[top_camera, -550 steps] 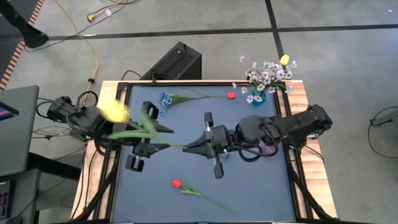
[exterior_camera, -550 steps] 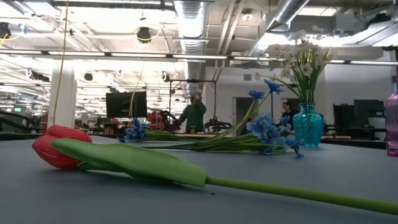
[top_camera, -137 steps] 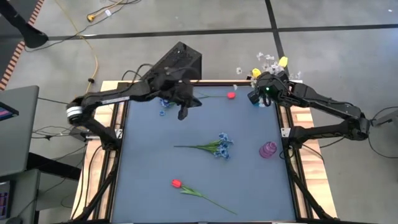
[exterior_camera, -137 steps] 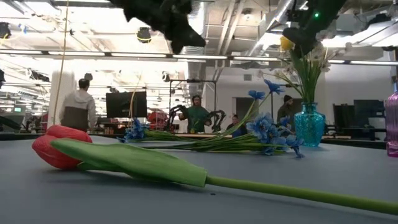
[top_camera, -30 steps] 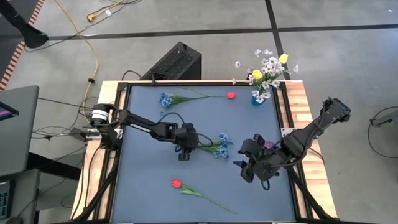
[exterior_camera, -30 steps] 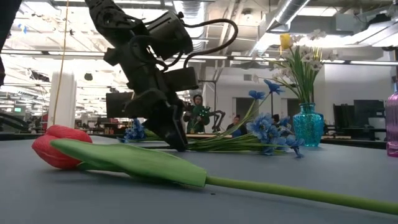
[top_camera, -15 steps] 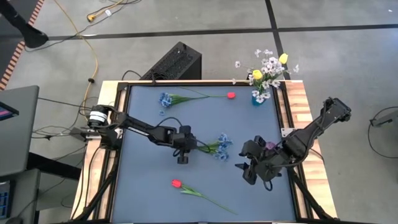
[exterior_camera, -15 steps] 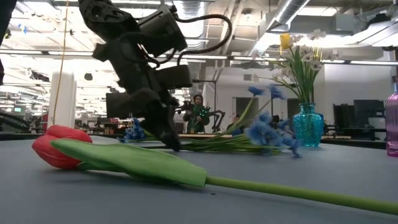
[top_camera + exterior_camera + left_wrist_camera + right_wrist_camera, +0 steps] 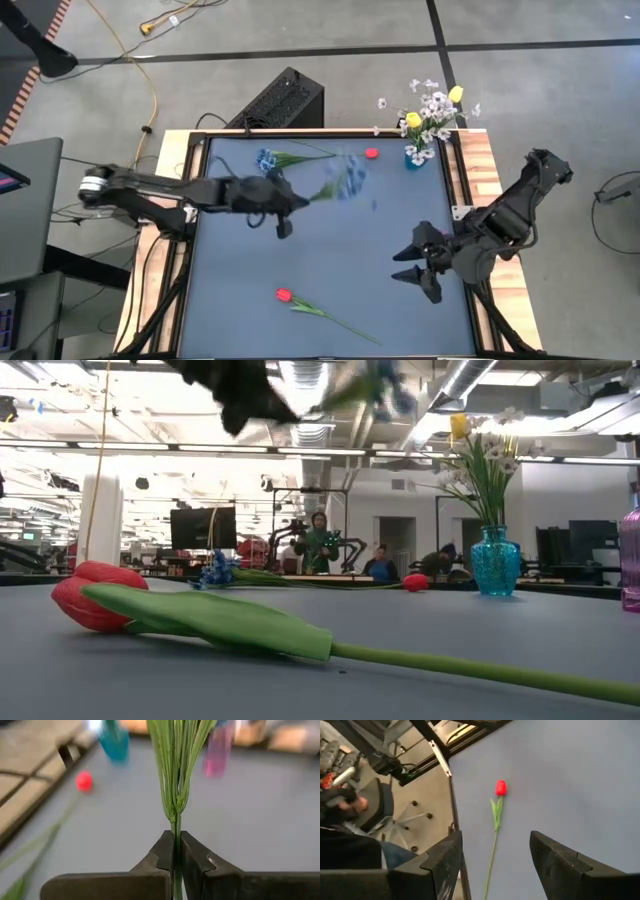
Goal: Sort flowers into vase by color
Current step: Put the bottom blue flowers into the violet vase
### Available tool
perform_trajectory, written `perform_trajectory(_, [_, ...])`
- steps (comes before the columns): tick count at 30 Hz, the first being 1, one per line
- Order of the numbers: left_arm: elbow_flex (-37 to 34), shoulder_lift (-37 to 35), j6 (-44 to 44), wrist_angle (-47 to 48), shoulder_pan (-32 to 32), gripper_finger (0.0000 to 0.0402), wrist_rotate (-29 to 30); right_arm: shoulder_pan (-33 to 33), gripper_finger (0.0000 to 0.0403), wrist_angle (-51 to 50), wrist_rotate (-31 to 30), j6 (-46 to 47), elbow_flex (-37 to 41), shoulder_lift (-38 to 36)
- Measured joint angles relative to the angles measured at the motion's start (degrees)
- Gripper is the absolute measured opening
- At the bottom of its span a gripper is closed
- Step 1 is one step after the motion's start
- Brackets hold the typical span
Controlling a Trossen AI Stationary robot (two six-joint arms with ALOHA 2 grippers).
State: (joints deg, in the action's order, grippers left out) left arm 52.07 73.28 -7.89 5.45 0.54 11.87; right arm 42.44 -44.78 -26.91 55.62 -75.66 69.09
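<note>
Clamped tight on a bundle of thin green stems, the left gripper (image 9: 175,862) shows its hold plainly in its own wrist view: both dark fingers (image 9: 192,862) press the stems from either side, and the blue flower cluster (image 9: 345,180) rises from them. From above, that left gripper (image 9: 283,205) hangs over the left half of the dark table (image 9: 330,260), with the blue heads blurred over its far middle. The low view catches only the dark gripper and a blue smear at the ceiling line, well above the table surface.

Lying flat along the far edge are another blue cluster (image 9: 266,160) and a red bud (image 9: 372,154) on a long stem. A second red tulip (image 9: 284,295) lies near the front edge; the low view has it looming close (image 9: 95,595), with its leaf and stem running off to the right.

At the far right corner stands a teal vase (image 9: 416,157) holding white sprays (image 9: 435,105) and two yellow buds (image 9: 412,120). The left wrist view shows a pink vase (image 9: 217,755), blurred; the low view shows only a sliver of it at its right edge.

The right gripper (image 9: 418,268) hovers over the front right of the table, fingers spread wide apart and holding nothing; its wrist view looks between them at the near red tulip (image 9: 500,788).
</note>
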Motion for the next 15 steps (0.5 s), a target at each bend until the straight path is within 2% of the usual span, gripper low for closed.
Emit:
perform_trajectory(4, [0.03,-5.02,-2.94,-12.19,-0.44,0.0000,-4.60,-2.12,0.0260,0.41,-3.88,-4.14,0.00,0.38])
perform_trajectory(8, [0.11,-5.87,-5.45,-25.43,0.04,0.0000,-9.70,-6.83,0.0260,4.42,-7.57,-11.97,0.00,1.56])
perform_trajectory(15, [0.13,-2.40,-9.78,-36.36,3.08,0.0000,-14.48,-15.88,0.0260,24.09,-7.08,-31.90,0.00,4.69])
